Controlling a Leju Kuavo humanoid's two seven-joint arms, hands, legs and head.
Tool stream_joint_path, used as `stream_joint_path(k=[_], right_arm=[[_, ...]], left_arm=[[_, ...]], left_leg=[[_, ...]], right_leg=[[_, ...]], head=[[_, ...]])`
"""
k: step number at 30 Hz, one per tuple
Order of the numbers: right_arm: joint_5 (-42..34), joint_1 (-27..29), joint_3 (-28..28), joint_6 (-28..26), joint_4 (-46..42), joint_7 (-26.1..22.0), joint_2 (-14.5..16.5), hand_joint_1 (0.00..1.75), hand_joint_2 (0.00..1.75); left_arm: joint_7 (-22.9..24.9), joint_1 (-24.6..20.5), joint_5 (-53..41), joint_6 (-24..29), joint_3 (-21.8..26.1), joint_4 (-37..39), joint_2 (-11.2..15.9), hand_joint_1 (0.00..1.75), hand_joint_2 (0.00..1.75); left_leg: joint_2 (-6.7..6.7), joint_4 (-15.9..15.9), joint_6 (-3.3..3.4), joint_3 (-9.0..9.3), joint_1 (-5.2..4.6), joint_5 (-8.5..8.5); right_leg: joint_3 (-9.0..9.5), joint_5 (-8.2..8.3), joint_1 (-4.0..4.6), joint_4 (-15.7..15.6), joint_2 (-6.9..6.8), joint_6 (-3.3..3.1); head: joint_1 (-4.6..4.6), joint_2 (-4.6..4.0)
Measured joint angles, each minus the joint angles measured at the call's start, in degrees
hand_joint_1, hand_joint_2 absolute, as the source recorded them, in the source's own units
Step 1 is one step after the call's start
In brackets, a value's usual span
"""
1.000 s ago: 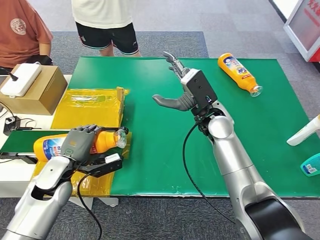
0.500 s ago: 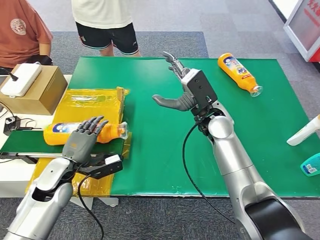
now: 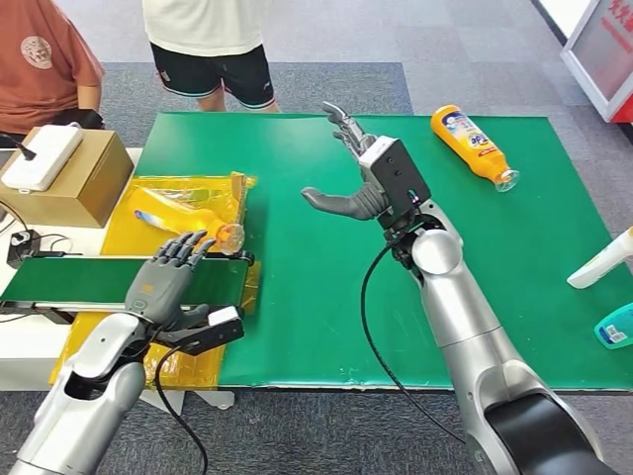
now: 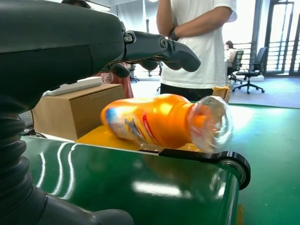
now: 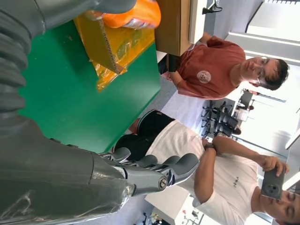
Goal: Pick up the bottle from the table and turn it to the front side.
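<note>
The orange bottle [image 3: 185, 222] has left the left hand [image 3: 162, 278]: a second ago the fingers were wrapped around it over the green conveyor belt [image 3: 89, 280], half a second ago it lay on the belt under the opened fingers, and now it sits beyond the belt's far end, tipping into the yellow-lined box [image 3: 178, 213] ahead of the fingers. I judge this bottle's handling finished, so the next pick falls to another one.

The left hand hovers over the belt with fingers spread, holding nothing. The right hand [image 3: 357, 170] is held above the green table [image 3: 314, 297], fingers apart and empty. A second orange bottle [image 3: 473, 144] lies on its side to the right of the right hand, toward the far corner.

The box holds the tipped bottle; anything else inside I cannot tell.
</note>
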Motion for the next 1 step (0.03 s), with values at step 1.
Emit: stream_joint_path(k=[1], right_arm=[[0.0, 0.0, 0.0, 0.0, 0.0, 0.0, 0.0, 0.0, 1.75]], left_arm=[[0.0, 0.0, 0.1, 0.0, 0.0, 0.0, 0.0, 0.0, 1.75]], left_leg=[[0.0, 0.0, 0.0, 0.0, 0.0, 0.0]], right_leg=[[0.0, 0.0, 0.0, 0.0, 0.0, 0.0]], head=[[0.0, 0.0]])
